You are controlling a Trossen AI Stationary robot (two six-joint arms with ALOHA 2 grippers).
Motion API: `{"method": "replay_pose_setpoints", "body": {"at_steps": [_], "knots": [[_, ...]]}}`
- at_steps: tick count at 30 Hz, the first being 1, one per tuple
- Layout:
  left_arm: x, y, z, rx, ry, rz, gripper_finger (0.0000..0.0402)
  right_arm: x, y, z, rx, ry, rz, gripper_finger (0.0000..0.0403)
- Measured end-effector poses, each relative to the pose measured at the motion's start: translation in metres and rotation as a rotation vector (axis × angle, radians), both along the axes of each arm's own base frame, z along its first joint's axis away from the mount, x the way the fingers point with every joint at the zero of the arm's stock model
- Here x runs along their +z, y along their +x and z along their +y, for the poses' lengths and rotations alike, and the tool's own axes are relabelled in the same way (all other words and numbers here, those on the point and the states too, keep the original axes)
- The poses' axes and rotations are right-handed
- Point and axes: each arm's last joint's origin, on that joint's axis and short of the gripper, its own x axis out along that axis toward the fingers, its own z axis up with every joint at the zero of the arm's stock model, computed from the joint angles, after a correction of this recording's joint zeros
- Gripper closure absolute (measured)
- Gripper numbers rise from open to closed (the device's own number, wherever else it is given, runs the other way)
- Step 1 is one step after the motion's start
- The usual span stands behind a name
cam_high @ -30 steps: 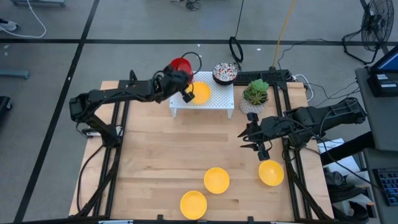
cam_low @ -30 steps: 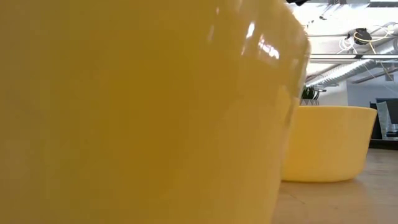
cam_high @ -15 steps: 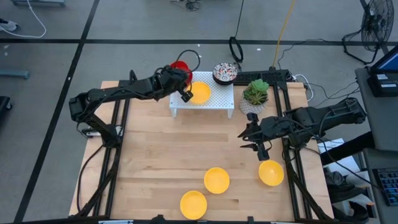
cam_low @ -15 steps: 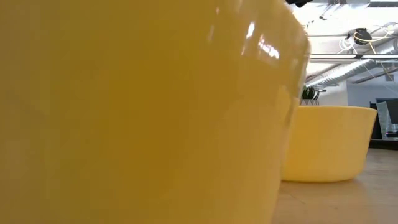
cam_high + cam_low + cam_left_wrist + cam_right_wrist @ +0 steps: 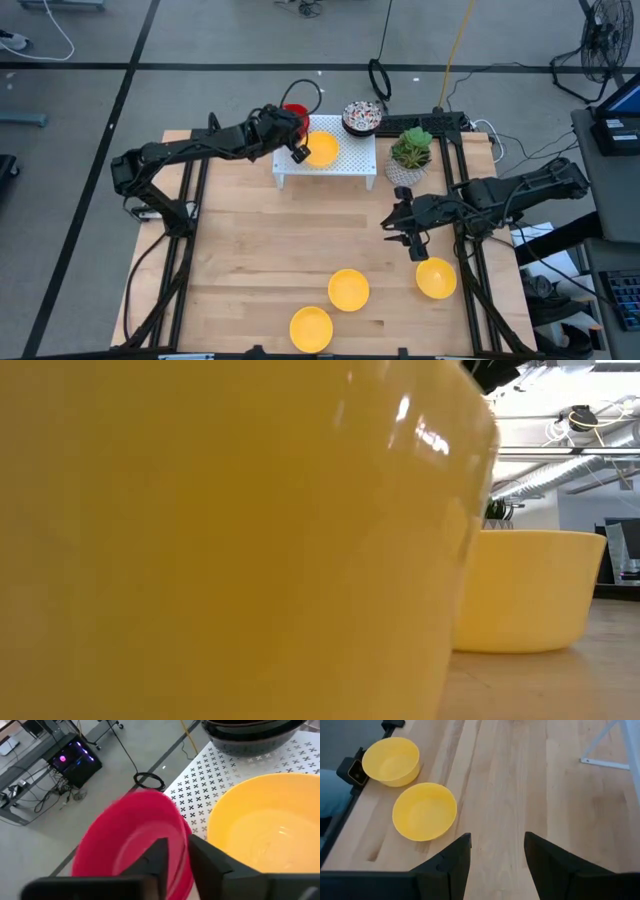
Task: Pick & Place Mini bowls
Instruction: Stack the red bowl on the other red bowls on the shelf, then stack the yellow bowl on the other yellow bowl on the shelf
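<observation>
Jaws of left gripper straddle the tilted red bowl's rim, narrowly parted, far-left on rack; right gripper part open.

Wooden table: three yellow bowls, white rack, plant pot.

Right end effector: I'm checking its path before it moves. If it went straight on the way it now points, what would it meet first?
Probably bare table. The open right end effector points along the wood; the two yellow bowls lie off to one side of that line, though depth is unclear.
</observation>
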Motion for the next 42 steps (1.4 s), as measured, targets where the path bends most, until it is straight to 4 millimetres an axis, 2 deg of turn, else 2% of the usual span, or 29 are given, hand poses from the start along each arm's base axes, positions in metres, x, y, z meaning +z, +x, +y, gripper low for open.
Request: {"method": "replay_pose_setpoints", "body": {"at_steps": [3, 7, 10, 13, 18, 22, 26, 34, 42], "knots": [[0.002, 0.002, -0.001, -0.011, 0.015, -0.012, 0.0282, -0.002, -0.002, 0.000, -0.026, 0.027, 0.029, 0.0232], [0.013, 0.004, -0.010, -0.043, 0.056, -0.070, 0.0237, -0.010, -0.011, 0.002, -0.055, 0.033, 0.161, 0.0232], [0.028, 0.005, -0.022, -0.086, 0.073, -0.153, 0.0217, -0.016, -0.021, 0.007, -0.094, 0.070, 0.271, 0.0232], [0.035, 0.007, -0.037, -0.139, 0.041, -0.229, 0.0206, -0.022, -0.029, 0.019, -0.124, 0.186, 0.403, 0.0232], [0.041, 0.013, -0.062, -0.275, -0.041, -0.299, 0.0207, -0.039, -0.035, 0.050, -0.126, 0.377, 0.545, 0.0232], [0.039, 0.019, -0.081, -0.373, -0.088, -0.307, 0.0215, -0.068, -0.040, 0.071, -0.154, 0.456, 0.624, 0.0232], [0.039, 0.022, -0.097, -0.428, -0.099, -0.305, 0.0223, -0.097, -0.045, 0.082, -0.217, 0.506, 0.656, 0.0232], [0.039, 0.025, -0.122, -0.502, -0.110, -0.302, 0.0238, -0.137, -0.055, 0.084, -0.352, 0.610, 0.695, 0.0232], [0.039, 0.026, -0.135, -0.532, -0.128, -0.306, 0.0245, -0.148, -0.057, 0.080, -0.382, 0.582, 0.648, 0.0232]]}}
